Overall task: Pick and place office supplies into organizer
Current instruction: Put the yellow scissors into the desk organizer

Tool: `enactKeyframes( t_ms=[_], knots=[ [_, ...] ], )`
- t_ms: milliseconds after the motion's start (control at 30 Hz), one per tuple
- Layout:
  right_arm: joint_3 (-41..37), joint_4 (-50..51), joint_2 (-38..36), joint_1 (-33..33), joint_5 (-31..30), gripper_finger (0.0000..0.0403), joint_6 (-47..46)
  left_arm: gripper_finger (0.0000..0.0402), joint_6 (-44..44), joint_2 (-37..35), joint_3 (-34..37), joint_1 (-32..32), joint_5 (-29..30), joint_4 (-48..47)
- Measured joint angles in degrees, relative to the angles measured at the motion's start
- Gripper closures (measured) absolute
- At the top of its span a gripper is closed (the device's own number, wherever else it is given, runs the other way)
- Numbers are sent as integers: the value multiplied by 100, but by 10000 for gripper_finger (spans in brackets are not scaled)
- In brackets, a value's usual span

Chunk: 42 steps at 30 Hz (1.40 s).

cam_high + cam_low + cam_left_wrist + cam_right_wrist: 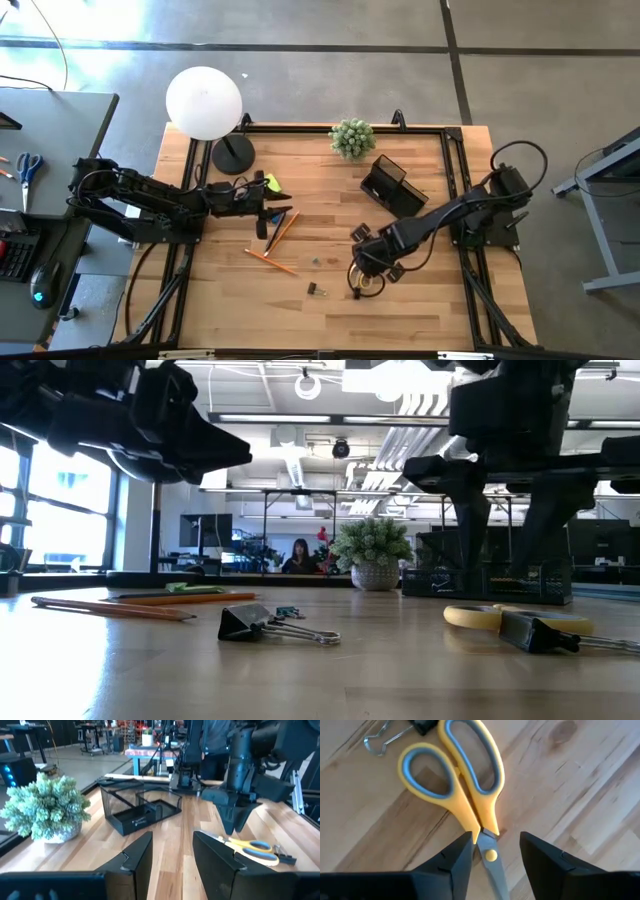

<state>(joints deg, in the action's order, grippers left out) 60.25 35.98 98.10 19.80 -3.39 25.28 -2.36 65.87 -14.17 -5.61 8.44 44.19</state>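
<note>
The yellow-handled scissors (465, 785) lie flat on the table near its front right; they also show in the high view (368, 286). My right gripper (492, 855) is open and points down just above them, one finger on each side of the pivot. My left gripper (268, 208) is open and empty at the table's left, beside the lime-green sticky-note pad (272, 185). Orange and dark pencils (277, 232) and small dark binder clips (316, 289) lie on the wood between the arms. The black organizer (393, 185) stands at the back right.
A white globe lamp (205, 100) with a round black base (232, 155) stands at the back left. A potted green plant (352, 137) stands at the far edge. One binder clip (382, 737) lies right beside the scissors' handles. A second table with blue-handled scissors (28, 165) stands off to the left.
</note>
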Motion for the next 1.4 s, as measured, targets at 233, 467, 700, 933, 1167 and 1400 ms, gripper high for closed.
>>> enactKeyframes(
  t_ms=[233, 467, 700, 933, 1167, 1400],
  knots=[
    [0, -6, 208, -3, 96, 190, 309, 273, -151, 0, 0, 0, -2, -112],
    [15, -34, 597, -3, 269, 200, 374, 273, -248, 0, 0, 0, -30, -186],
    [11, -73, 628, -1, 372, 228, 533, 273, -250, 0, 0, 0, 3, -221],
    [0, -107, 638, 10, 402, 259, 592, 273, -248, 0, 0, 0, 16, -221],
    [-2, -226, 643, 8, 403, 276, 299, 273, -248, 0, 0, 0, 16, -224],
    [0, -470, 647, 8, 444, 305, 13, 273, -248, 0, 0, 0, 16, -226]
  ],
)
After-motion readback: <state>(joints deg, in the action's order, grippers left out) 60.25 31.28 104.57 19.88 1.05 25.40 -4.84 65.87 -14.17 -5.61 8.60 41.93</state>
